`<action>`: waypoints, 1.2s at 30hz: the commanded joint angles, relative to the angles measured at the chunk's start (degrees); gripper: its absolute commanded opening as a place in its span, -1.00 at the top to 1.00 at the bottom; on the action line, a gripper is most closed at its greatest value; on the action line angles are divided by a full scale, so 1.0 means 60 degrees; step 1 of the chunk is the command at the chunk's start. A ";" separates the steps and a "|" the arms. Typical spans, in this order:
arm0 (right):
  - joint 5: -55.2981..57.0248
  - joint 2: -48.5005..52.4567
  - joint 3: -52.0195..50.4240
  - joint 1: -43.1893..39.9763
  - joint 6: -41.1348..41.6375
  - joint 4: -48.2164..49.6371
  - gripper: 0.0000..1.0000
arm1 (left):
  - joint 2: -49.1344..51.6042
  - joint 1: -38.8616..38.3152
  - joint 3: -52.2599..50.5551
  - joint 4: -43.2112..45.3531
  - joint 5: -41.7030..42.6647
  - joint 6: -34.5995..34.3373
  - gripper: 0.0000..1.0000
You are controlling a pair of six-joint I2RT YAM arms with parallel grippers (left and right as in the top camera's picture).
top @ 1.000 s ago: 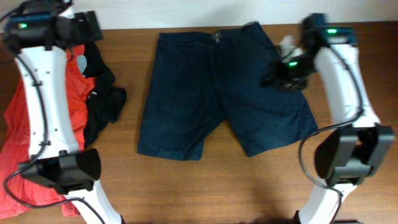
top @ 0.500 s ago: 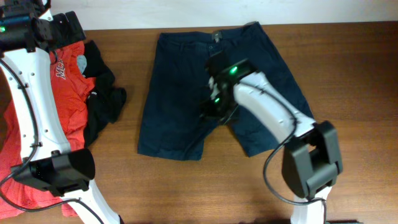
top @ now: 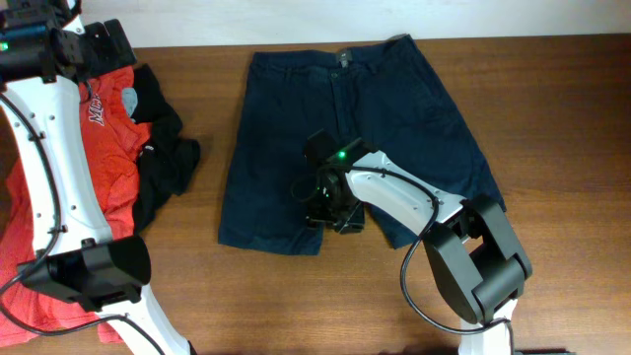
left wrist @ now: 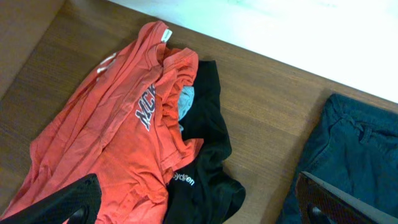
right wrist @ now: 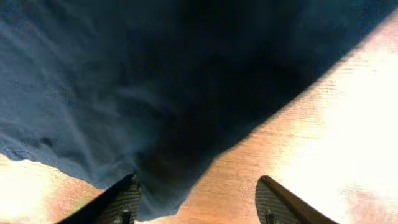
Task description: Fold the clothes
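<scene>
Overhead: the navy shorts (top: 296, 128) lie spread flat in the middle of the counter (top: 572, 118). Their waistband is at the far side, both legs are open, and no fold is made yet. The right arm (top: 394, 192) reaches over the shorts, its tip low above the inner hem of one leg, close to the crotch. Beside the shorts, a red shirt (top: 108, 168) and a black garment (top: 163, 148) lie heaped, and the left arm (top: 59, 148) stands above that heap, well apart from the shorts.

Left wrist: the left fingers (left wrist: 74, 202) are spread wide and empty, high above the heap. Only a waistband corner of the shorts shows at the frame's edge.

Right wrist: the right fingers (right wrist: 121, 202) are apart with nothing clamped. One is at the shorts' hem edge and the other is over bare counter just off the shorts.

The step in hand looks like the approach for a first grasp. The next move likely calls for lowering onto the hem, pinching the cloth firmly, then carrying that leg across onto the other leg of the shorts
</scene>
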 commanded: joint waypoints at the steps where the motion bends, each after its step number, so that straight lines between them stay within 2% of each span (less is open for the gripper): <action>1: 0.0189 -0.0036 -0.0036 -0.0025 0.0047 0.0113 -0.17 | 0.0022 0.0022 0.0175 -0.0142 0.0066 -0.0084 -0.98; 6: 0.0149 -0.0036 -0.0036 -0.0025 0.0047 0.0270 0.12 | 0.0022 0.0022 0.0175 -0.0160 0.0066 -0.0084 -0.98; 10: 0.0153 -0.0036 -0.0040 -0.0025 -0.0102 0.0157 0.51 | 0.0022 0.0022 0.0175 -0.0178 0.0069 -0.0084 -0.98; 13: 0.0160 -0.0036 -0.0040 -0.0069 -0.0255 -0.0051 0.70 | 0.0022 0.0022 0.0175 -0.0211 0.0066 -0.0084 -0.98; 15: 0.0160 -0.0036 -0.0040 -0.0135 -0.0452 -0.0248 0.91 | 0.0022 0.0022 0.0175 -0.0219 0.0069 -0.0084 -0.98; 21: 0.0517 -0.0036 -0.0040 -0.0729 -0.0794 -0.1166 0.92 | 0.0022 0.0018 0.0175 -0.0306 0.0073 -0.0084 -0.98; 26: 0.0809 -0.0036 -0.0040 -0.1668 -0.1712 -0.1953 0.92 | 0.0022 0.0018 0.0175 -0.0317 0.0076 -0.0084 -0.98; 36: 0.1005 -0.0040 -0.0036 -0.4484 -0.3468 -0.2543 0.92 | 0.0517 -0.0423 0.0138 -0.0211 0.0102 0.0459 -0.99</action>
